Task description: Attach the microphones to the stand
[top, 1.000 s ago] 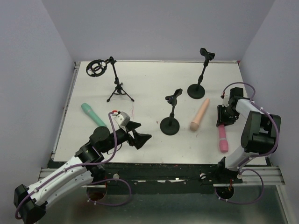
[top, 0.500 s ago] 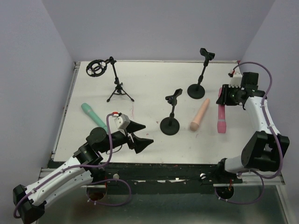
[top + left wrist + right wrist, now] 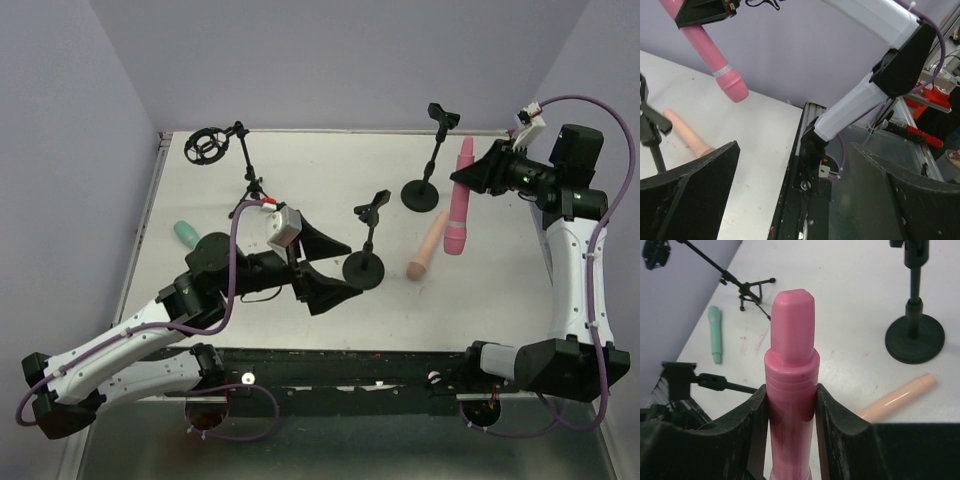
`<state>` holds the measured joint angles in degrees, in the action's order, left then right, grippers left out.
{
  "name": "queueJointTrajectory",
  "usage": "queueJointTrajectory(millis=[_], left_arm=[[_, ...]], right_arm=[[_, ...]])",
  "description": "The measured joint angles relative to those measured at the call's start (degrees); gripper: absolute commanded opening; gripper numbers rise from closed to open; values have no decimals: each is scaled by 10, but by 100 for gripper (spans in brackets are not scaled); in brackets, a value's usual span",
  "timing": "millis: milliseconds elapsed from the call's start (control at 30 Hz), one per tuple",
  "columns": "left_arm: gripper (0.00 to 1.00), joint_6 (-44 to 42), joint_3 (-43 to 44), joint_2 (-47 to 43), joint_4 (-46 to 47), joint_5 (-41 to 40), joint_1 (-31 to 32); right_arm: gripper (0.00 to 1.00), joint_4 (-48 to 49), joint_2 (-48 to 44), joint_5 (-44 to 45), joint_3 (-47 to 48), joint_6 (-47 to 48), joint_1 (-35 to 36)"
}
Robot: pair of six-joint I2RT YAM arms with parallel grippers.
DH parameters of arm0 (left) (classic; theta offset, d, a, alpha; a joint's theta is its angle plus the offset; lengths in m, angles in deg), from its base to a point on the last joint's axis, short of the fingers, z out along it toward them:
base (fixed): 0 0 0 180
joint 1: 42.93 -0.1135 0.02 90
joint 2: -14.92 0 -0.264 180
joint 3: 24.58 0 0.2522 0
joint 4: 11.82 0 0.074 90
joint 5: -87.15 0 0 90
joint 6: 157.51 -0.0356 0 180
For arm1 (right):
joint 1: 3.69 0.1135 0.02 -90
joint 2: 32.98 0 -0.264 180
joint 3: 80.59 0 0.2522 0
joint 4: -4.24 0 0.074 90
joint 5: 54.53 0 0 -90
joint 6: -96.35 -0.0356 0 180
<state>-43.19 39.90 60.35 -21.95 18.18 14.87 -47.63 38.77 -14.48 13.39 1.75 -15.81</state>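
Pink microphone [image 3: 459,200] aloft, pinched in high right claw [image 3: 470,174]; left claw [image 3: 350,268] spread.

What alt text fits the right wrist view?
The right gripper clamps a pink microphone above a white table. On it lie a teal microphone and a peach microphone; a black round-base stand is upright.

The pink microphone [image 3: 459,195], peach microphone [image 3: 428,247] and teal microphone [image 3: 184,232] contrast with black stands [image 3: 363,268], white table [image 3: 320,180], seemingly lilac walls [image 3: 330,60].
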Motion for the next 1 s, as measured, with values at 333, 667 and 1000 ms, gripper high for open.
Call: queueJointTrajectory(millis=[333,667,1000], left_arm=[[97,16,252,244,-41,-25,9],[96,60,388,390,-59,-23,9],[82,79,487,475,-64,-21,11]], right_arm=[[12,101,-38,-105,73,-149,0],[12,300,-52,-190,57,-362,0],[12,404,-59,-221,28,-480,0]])
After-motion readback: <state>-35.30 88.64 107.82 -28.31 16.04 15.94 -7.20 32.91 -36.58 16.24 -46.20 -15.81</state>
